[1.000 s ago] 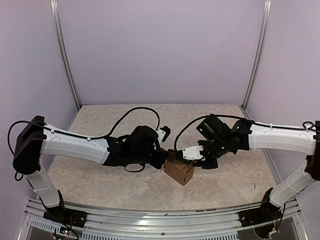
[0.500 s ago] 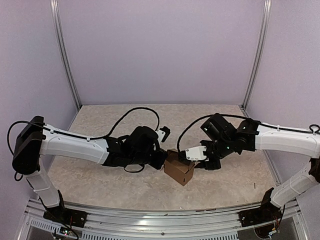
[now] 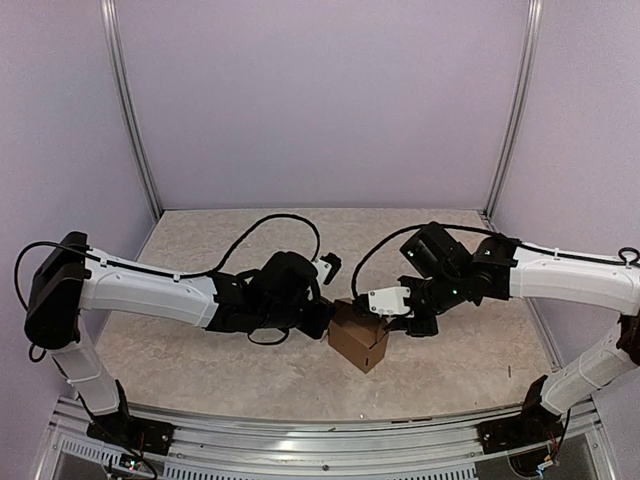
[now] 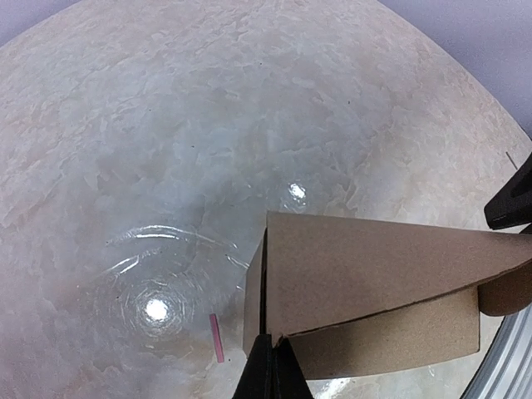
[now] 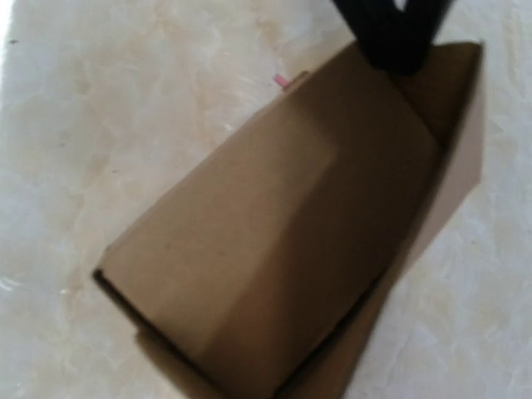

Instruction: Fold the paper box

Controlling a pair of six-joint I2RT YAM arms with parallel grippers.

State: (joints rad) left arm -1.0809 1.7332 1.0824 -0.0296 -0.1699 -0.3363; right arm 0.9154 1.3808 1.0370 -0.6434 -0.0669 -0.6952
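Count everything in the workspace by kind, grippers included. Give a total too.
paper box: 1
grippers: 2 (left gripper, right gripper)
small pink strip: 1
Total: 4

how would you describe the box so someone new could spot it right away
Start at the pale marbled table and go to its middle, where the white left arm and white right arm meet. The small brown cardboard box stands there, the only brown thing in view.
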